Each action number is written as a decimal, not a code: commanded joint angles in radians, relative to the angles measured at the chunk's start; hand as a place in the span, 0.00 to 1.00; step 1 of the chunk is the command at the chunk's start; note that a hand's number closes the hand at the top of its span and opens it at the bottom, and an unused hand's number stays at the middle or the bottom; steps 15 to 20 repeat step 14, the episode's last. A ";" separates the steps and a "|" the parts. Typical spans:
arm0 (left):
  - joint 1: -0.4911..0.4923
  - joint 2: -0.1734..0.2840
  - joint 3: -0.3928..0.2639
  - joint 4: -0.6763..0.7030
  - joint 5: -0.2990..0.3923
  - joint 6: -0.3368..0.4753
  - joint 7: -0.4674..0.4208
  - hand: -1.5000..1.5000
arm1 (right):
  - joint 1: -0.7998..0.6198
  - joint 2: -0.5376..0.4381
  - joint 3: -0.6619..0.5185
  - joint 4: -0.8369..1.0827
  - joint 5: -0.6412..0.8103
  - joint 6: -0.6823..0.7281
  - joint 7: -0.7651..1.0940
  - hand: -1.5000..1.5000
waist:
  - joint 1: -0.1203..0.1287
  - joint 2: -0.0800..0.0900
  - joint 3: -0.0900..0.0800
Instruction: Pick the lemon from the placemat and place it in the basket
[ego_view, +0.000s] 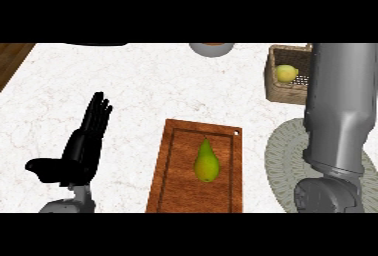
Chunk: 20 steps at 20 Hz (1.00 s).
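Lemon (286, 73) lying inside basket (282, 92) at far right, so already placed. Right forearm (336, 115) stretched over basket and placemat (284, 160); right hand out of sight, state unknown. Left hand (80, 145) open, fingers straight, resting at near left, not needed here

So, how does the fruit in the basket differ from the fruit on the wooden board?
The lemon is round and pale yellow; the pear is long, pointed at one end, and darker green-yellow with an orange tint. The lemon sits inside the woven basket at the far right; the pear lies flat on the cutting board in the middle, its narrow end pointing away from the robot. The lemon looks smaller. No hand touches either fruit.
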 joint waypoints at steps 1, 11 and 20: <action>-0.005 0.005 0.001 -0.013 0.001 0.000 0.020 0.50 | -0.004 0.000 0.047 -0.083 0.053 0.054 0.232 0.00 | -0.002 -0.009 0.000; -0.008 0.005 -0.007 0.011 0.007 -0.017 0.022 0.50 | -0.018 0.000 0.290 -0.260 0.001 0.162 0.232 0.00 | 0.021 -0.018 -0.001; -0.022 0.014 0.007 0.020 0.001 -0.009 0.026 0.50 | -0.021 0.000 0.382 -0.325 -0.060 0.192 0.226 0.00 | 0.008 -0.018 0.000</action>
